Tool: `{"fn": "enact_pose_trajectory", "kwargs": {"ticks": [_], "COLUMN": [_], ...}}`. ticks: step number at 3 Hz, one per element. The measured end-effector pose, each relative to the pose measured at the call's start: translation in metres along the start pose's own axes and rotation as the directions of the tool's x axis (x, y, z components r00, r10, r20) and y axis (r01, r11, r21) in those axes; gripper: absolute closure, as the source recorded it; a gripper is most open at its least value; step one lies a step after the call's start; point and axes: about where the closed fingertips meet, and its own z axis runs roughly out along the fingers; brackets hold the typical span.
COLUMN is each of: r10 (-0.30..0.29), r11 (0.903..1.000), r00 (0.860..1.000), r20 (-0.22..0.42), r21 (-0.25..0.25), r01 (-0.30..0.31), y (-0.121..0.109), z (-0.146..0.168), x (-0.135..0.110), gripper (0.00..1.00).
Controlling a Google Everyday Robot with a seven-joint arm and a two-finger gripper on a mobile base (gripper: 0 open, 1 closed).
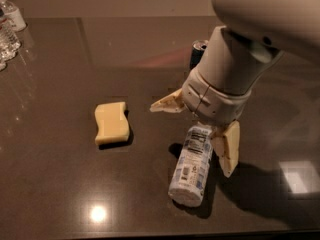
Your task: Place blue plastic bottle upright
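Note:
The blue plastic bottle lies on its side on the dark table, base toward the front edge; its pale label with black print faces up. Its cap end is hidden under my wrist. My gripper is open and low over the bottle's upper end. One cream finger points out to the left of the bottle; the other finger reaches down along its right side.
A yellow sponge lies to the left of the bottle. A dark drink can stands behind my arm, partly hidden. Small clear bottles are grouped at the far left edge. A light glare shows near the front.

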Motion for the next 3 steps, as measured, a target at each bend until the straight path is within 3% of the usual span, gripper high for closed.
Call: {"fn": "enact_pose_trajectory", "kwargs": {"ticks": [1, 3], "r10": [-0.141, -0.267], "r11": [0.9881, 0.9567], "r00": [0.990, 0.962], "r20": [-0.018, -0.063], "r21": [-0.063, -0.138], "r01": [0.140, 0.257], "y": [0.010, 0.024], "z": [0.016, 0.025], "x": [-0.004, 0.018], "gripper": [0.00, 0.00]}}
